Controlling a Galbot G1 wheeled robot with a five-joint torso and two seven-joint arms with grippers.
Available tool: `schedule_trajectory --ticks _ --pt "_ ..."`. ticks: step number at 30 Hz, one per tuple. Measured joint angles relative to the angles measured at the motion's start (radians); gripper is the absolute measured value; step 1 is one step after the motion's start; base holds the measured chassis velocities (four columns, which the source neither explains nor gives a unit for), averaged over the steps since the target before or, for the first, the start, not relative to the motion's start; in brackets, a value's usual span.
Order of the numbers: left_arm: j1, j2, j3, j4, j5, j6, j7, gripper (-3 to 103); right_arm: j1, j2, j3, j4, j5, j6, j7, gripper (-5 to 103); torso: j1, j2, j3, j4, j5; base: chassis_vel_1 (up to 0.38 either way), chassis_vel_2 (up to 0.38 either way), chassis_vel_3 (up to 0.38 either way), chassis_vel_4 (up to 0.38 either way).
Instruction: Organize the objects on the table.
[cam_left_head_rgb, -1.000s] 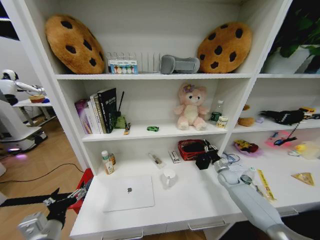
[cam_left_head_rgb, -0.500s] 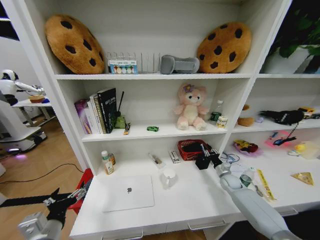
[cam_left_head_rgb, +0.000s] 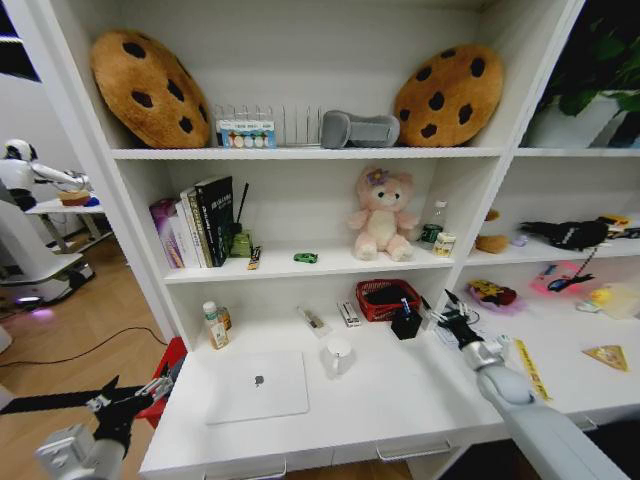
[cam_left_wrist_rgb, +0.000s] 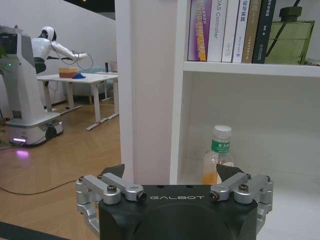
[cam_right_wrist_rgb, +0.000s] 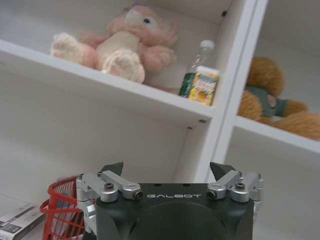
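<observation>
Two arms show in the head view. The right gripper (cam_left_head_rgb: 448, 308) hangs over the back of the table (cam_left_head_rgb: 420, 395), next to a small black box (cam_left_head_rgb: 405, 324) by the red basket (cam_left_head_rgb: 383, 299). Its fingers are spread wide and hold nothing. I think it is between jobs, and its next move needs a new thing to pick. The laptop (cam_left_head_rgb: 258, 385) is thin, silver and shut, lying flat near the front. A tiny green car (cam_left_head_rgb: 306, 258) sits on the shelf above.

From the left wrist, the left gripper (cam_left_wrist_rgb: 174, 176) waits off the table's left end, open and empty, facing a bottle (cam_left_wrist_rgb: 217, 155).

From the right wrist, the spread fingers are empty under a pink bear (cam_right_wrist_rgb: 117, 42)
</observation>
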Motion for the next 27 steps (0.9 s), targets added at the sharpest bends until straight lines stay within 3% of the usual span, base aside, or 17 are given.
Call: schedule_trajectory --ticks 1,3,8,10,14,17,27 --pt "0.0 0.0 0.0 0.0 0.0 0.0 0.0 100 -0.094 0.009 0.098 0.073 0.03 -0.013 -0.009 99 0.0 0.0 0.0 0.0 -0.001 0.0 0.0 0.0 0.0" --pt "0.0 0.0 0.0 0.0 0.0 0.0 0.0 100 -0.207 0.033 0.192 0.159 0.073 -0.038 -0.016 100 0.0 0.0 0.0 0.0003 -0.001 0.0 0.0 0.0 0.0" --pt "0.0 0.0 0.0 0.0 0.0 0.0 0.0 100 -0.361 0.099 0.295 0.25 0.131 -0.094 -0.002 100 0.0 0.0 0.0 0.0001 -0.001 0.0 0.0 0.0 0.0" --pt "0.0 0.0 0.0 0.0 0.0 0.0 0.0 100 -0.427 0.138 0.34 0.269 0.166 -0.165 0.065 100 0.0 0.0 0.0 0.0 -0.0004 0.0 0.0 0.0 0.0" --pt "0.0 0.0 0.0 0.0 0.0 0.0 0.0 100 -0.473 0.15 0.377 0.276 0.242 -0.24 0.124 100 0.0 0.0 0.0 0.0 -0.0009 0.0 0.0 0.0 0.0" --pt "0.0 0.0 0.0 0.0 0.0 0.0 0.0 100 -0.467 0.144 0.378 0.254 0.266 -0.262 0.146 100 0.0 0.0 0.0 0.0 -0.0009 0.0 0.0 0.0 0.0" --pt "0.0 0.0 0.0 0.0 0.0 0.0 0.0 100 -0.232 0.107 0.277 0.087 0.329 -0.359 0.199 100 0.0 0.0 0.0 0.0006 -0.0006 0.0 0.0 0.0 0.0"
